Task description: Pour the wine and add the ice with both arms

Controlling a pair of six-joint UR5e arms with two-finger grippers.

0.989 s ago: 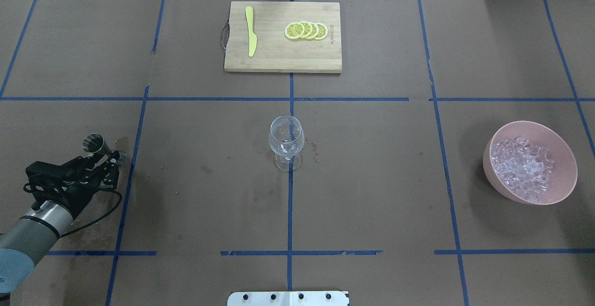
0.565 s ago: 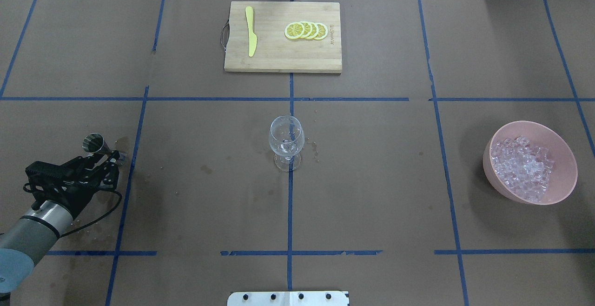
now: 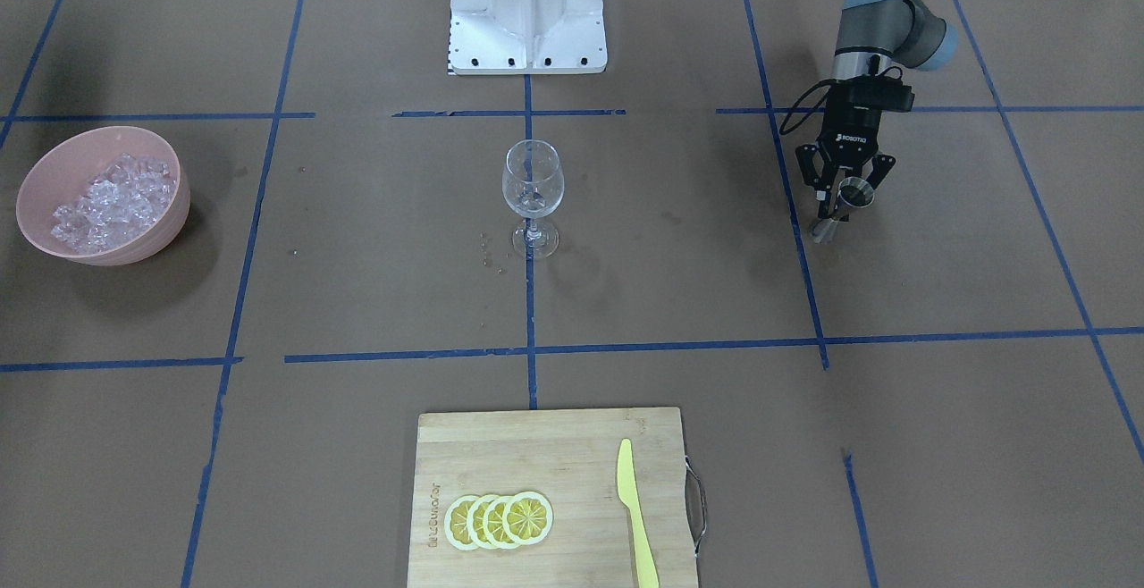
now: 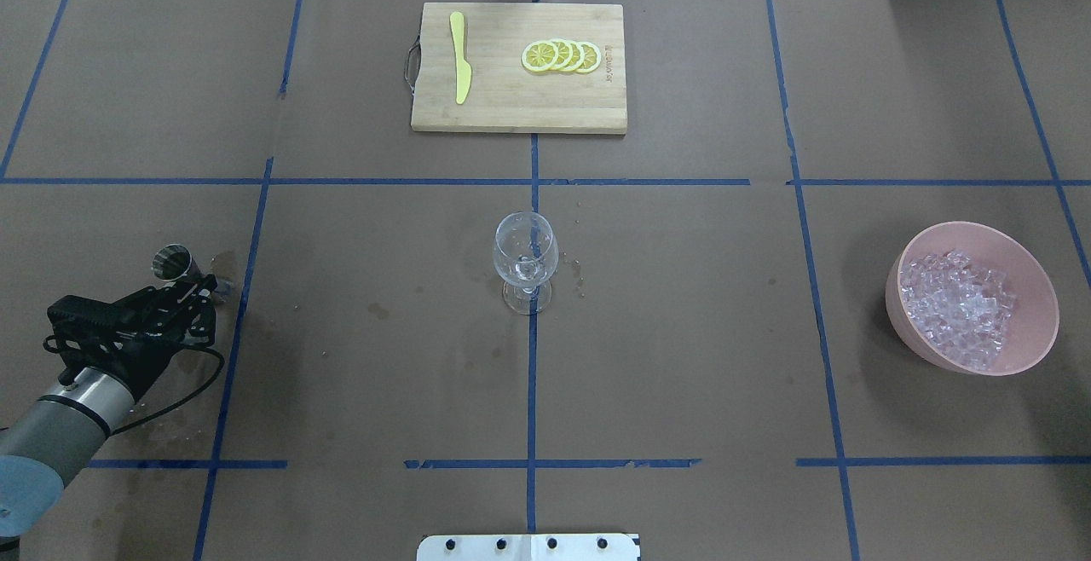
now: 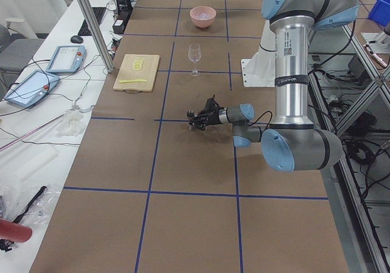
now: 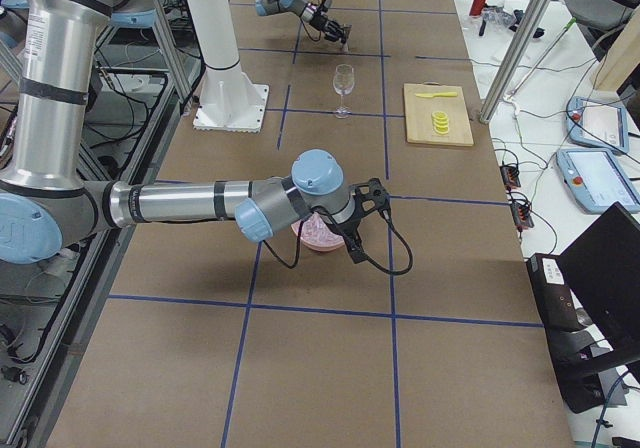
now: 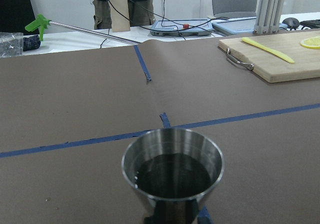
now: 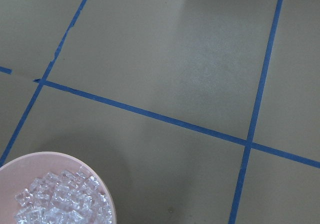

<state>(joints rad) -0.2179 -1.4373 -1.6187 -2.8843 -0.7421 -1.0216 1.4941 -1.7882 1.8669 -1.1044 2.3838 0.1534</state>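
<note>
A steel jigger [image 4: 173,262] holding dark wine [image 7: 173,175] is at the table's left, and looks tilted in the overhead view. My left gripper [image 4: 203,286] is low at the jigger's waist and looks shut on it; it also shows in the front view [image 3: 843,199]. An empty wine glass [image 4: 526,256] stands at the centre. A pink bowl [image 4: 1031,284] heaped with clear ice cubes [image 4: 959,305] stands at the right. My right gripper [image 6: 355,248] shows only in the right side view, above the bowl [image 6: 318,236]; it is open.
A wooden cutting board [image 4: 518,113] at the far middle holds a yellow knife [image 4: 460,58] and several lemon slices [image 4: 561,56]. The white arm stand [image 3: 527,12] is at the near middle edge. Wet stains [image 4: 226,264] mark the paper around the jigger.
My left gripper has closed very slightly; nothing else has moved.
</note>
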